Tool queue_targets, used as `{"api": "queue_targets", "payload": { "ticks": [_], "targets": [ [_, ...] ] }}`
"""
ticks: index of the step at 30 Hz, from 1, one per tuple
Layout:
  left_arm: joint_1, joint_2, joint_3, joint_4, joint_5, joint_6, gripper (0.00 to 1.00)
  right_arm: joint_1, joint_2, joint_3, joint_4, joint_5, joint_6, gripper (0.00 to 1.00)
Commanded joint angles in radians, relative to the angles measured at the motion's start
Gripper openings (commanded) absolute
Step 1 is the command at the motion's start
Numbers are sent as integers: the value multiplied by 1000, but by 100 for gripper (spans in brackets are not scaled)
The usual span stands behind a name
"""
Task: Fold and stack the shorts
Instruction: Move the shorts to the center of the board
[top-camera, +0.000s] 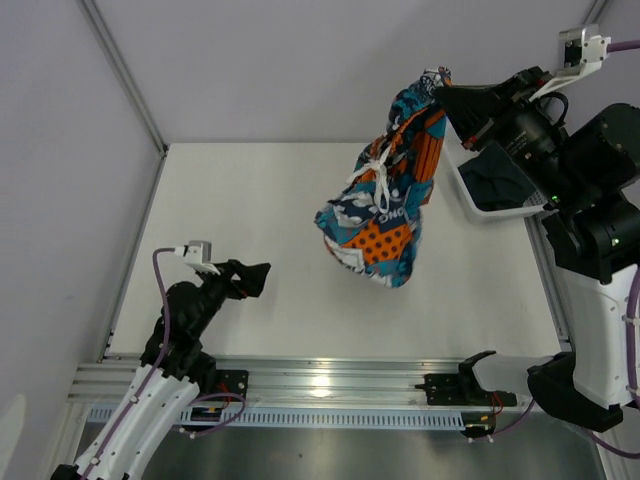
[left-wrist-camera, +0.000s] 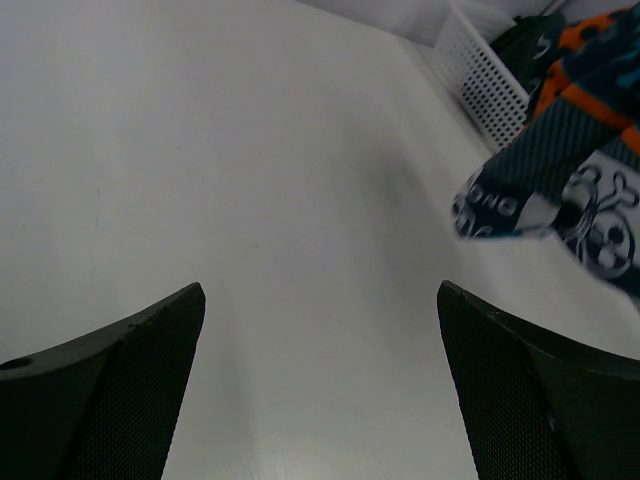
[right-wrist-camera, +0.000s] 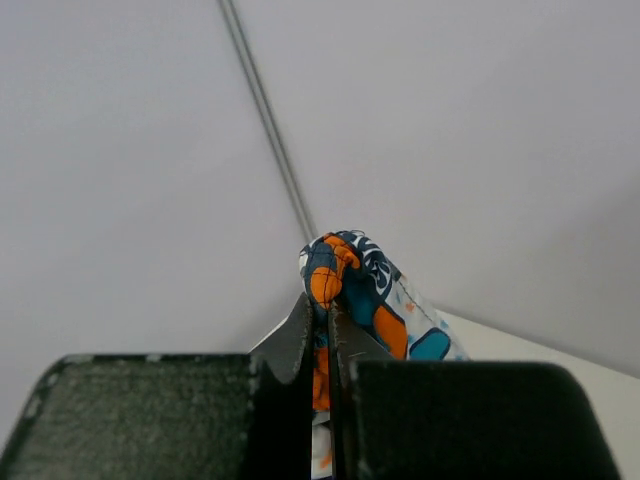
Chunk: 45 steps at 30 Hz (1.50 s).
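The printed shorts (top-camera: 385, 190), orange, teal, white and navy with lettering, hang bunched in the air over the right half of the table. My right gripper (top-camera: 440, 92) is shut on their top edge and holds them up; in the right wrist view a fold of the printed shorts (right-wrist-camera: 350, 275) sticks out above the closed right gripper (right-wrist-camera: 320, 310). The plain dark shorts (top-camera: 500, 180) lie in the white mesh basket (top-camera: 462, 188) at the right. My left gripper (top-camera: 262, 275) is open and empty, low over the table's left side. The left wrist view shows the hanging print (left-wrist-camera: 560, 180) to the right.
The white table (top-camera: 250, 220) has a metal rail along its near edge (top-camera: 330, 380). The basket also shows in the left wrist view (left-wrist-camera: 480, 75), at the table's far right, with dark fabric inside. Grey walls stand behind and to the left.
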Motion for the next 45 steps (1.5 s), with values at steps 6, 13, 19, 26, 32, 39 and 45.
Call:
{"api": "queue_targets", "payload": {
  "ticks": [6,13,19,26,32,39,45],
  "targets": [
    [-6,-62,186,-12,132,-135,99,19,-81,-113,-81,-41,85,0],
    [-8,-62,373,-96,198,-155,99,32,-160,-426,17,-100,147,0],
    [-8,84,429,-26,393,-161,99,78,-173,-575,94,-66,160,0],
    [-8,197,412,53,393,-132,99,172,-69,-594,112,-110,124,0],
    [-6,286,439,155,448,-106,99,316,17,-572,80,-145,-30,0],
    [-5,309,458,207,491,-70,99,451,21,-604,8,-262,-224,0],
    [-6,286,412,330,603,-72,99,483,-2,-665,-23,-273,-263,0]
  ]
}}
